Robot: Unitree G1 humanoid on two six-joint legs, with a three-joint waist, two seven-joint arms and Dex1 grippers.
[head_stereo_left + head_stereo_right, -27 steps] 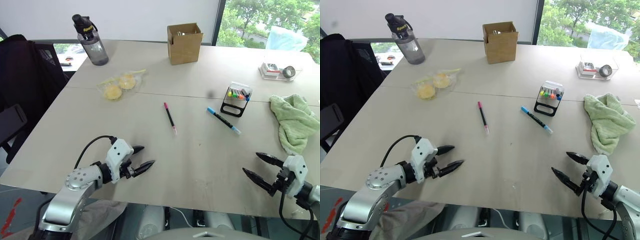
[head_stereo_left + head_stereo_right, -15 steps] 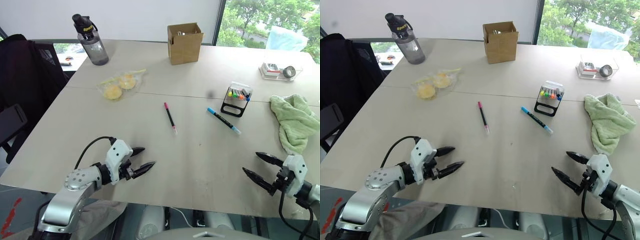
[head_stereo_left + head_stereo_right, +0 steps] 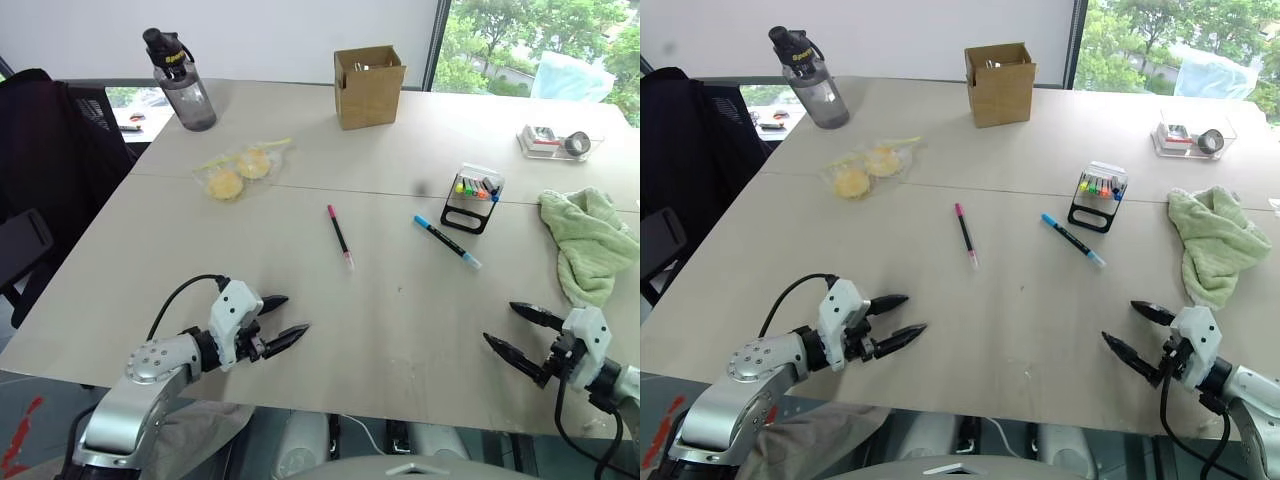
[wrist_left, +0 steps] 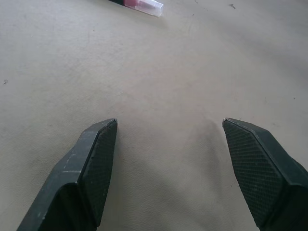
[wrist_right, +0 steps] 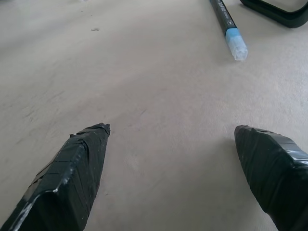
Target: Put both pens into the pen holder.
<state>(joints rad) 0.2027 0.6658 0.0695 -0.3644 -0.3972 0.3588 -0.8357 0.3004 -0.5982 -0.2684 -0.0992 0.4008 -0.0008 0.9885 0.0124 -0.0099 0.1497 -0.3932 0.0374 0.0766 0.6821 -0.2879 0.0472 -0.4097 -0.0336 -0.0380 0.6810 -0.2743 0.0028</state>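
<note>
Left eye view: two marker pens lie flat on the pale table, neither yet taken up. The pink pen rests near the middle, running near to far; the blue pen lies to its right, aslant, its far end just beside the pen holder. The holder, a small clear-topped box on a black wire base, stands farther back and right, with coloured marker tips showing inside.

Both arms hang low over the near edge, well short of the pens. The left gripper has its two black fingers spread apart and empty, the pink pen's clear tip ahead of them in the left wrist view. The right gripper also stands wide and empty, with the blue pen's pale tip and a corner of the holder's base ahead in the right wrist view.

The pens look light, stiff and smooth-barrelled, so they would likely roll or skid on the hard top if nudged from one side. The soundest hold appears to be across the middle of the black barrel, fingers straddling it, leaving one end free to drop into the holder. The holder itself seems light enough to tip if bumped.
</note>
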